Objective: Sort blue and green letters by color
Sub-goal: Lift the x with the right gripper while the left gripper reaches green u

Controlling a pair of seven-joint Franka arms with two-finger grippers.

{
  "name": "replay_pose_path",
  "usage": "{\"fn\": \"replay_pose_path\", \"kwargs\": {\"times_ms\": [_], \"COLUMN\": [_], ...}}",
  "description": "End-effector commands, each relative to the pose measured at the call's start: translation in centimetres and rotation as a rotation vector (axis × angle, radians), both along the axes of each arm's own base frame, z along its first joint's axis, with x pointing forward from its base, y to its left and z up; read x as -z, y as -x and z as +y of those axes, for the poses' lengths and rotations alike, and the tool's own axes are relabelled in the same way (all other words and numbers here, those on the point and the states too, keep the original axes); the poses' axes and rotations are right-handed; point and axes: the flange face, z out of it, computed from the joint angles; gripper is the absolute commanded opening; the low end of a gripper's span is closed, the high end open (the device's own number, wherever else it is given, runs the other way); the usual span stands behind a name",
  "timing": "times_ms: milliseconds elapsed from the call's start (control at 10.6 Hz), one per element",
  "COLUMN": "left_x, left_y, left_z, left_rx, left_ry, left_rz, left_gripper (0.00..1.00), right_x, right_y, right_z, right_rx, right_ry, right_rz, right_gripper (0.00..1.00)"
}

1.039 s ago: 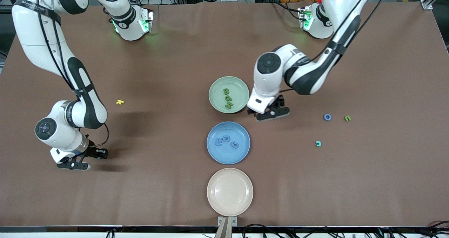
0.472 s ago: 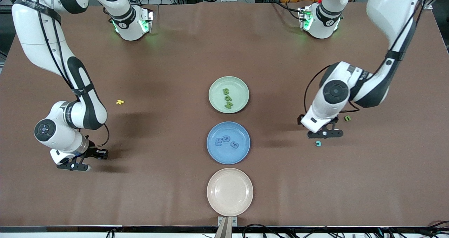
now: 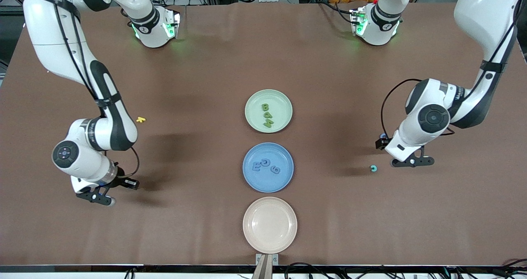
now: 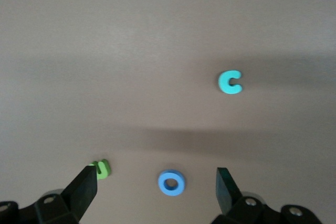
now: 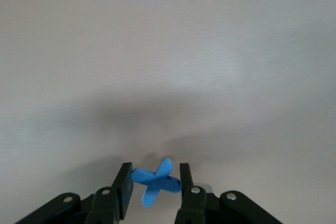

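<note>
My right jaws (image 5: 152, 184) pinch a blue X (image 5: 156, 181) above the surface (image 3: 197, 77). My left jaws (image 4: 157, 187) gape wide over a blue O (image 4: 171, 182), beside a green letter (image 4: 102, 168) and teal C (image 4: 230, 82).

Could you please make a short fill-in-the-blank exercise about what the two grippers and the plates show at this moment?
1. The right gripper is shut on a blue letter shaped like an ____.
2. The left gripper is ____ over the blue ring letter.
3. The green plate holds ____ green letters.
4. The beige plate, nearest the front camera, holds ____ letters.

Missing words: X; open; three; no
</note>
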Motion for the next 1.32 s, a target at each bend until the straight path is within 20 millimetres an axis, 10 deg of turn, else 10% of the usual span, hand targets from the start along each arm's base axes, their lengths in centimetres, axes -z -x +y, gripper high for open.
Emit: {"fn": "replay_pose_path", "kwargs": {"times_ms": [0,755,1228], "left_x": [0.6,4.3,6.4], "left_y": [-0.8,-0.2,1.9], "left_z": [2.8,10.7,13.9], "left_rx": [-0.024,-0.156,-0.162], "left_ry": [0.028,0.098,0.114], "left_rz": [0.012,0.074,0.128], "left_gripper": [1.00,1.00,0.90], "right_x": [-1.9,-6.2,-6.8], "right_y": [-0.1,1.9,5.0], "right_z": [6.9,25.8,32.1], "right_rx": [0.083,0.110,-0.291], "right_ry": [-0.049,-0.199,-0.120], "right_rz": [-0.014,-0.069,-0.037], "right_gripper": [0.17,0.17,0.18]}}
